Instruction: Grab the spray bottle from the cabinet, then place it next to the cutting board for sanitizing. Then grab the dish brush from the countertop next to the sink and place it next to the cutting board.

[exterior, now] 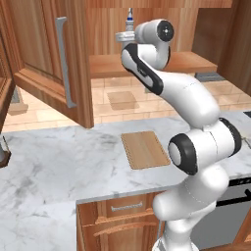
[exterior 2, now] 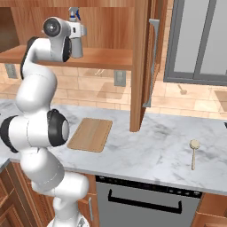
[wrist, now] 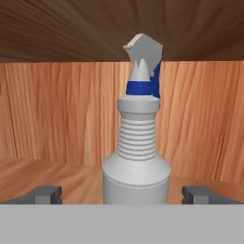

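The grey spray bottle point(wrist: 137, 171), with a white nozzle and blue band, stands upright on the cabinet shelf point(exterior: 188, 62). My gripper point(wrist: 125, 195) is open, one fingertip point(wrist: 47, 194) on each side of the bottle's body, not touching it. From the base, the hand point(exterior: 125, 37) is at the shelf with the bottle's top point(exterior: 130, 17) showing above it. The cabinet door point(exterior: 49, 59) stands open. Below, the cutting board point(exterior 2: 90, 134) lies flat on the marble countertop point(exterior 2: 150, 146). The dish brush point(exterior 2: 194, 151) lies on the countertop to the right. The sink is out of view.
The open door's edge with its grey bar handle point(exterior 2: 153, 62) hangs over the counter right of the shelf. A dark-fronted appliance point(exterior 2: 142, 199) sits under the counter, wooden drawers point(exterior: 122, 215) beside it. A grey object point(exterior: 3, 153) stands at the counter's far left.
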Tool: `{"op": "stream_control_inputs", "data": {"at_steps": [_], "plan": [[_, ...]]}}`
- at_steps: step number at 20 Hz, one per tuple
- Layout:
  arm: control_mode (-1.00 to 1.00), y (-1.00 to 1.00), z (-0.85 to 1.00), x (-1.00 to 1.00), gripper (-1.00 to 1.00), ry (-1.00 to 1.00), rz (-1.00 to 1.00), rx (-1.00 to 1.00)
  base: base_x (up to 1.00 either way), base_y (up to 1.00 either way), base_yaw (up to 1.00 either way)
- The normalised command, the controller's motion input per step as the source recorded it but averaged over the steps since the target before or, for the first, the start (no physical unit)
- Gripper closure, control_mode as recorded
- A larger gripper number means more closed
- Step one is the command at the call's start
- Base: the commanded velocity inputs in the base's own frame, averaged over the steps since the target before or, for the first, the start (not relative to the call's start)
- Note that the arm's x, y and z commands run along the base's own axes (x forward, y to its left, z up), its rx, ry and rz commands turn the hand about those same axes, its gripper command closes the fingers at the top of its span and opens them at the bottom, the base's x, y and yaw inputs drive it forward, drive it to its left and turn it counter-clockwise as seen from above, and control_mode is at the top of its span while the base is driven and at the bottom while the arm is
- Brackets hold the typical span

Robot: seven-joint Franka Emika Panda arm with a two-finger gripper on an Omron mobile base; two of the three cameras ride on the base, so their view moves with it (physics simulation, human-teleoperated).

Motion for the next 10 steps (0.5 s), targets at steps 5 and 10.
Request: {"op": "stream_control_inputs", "data": {"at_steps": [5,10], "plan": [[-1.0,0.0,-0.13,0.19,-1.0,0.04,0.0,0.02,0.0,0.0,0.0],[-1.0,0.0,-0.15,0.08,-1.0,0.04,0.0,0.0,0.0,0.0,0.0]]}}
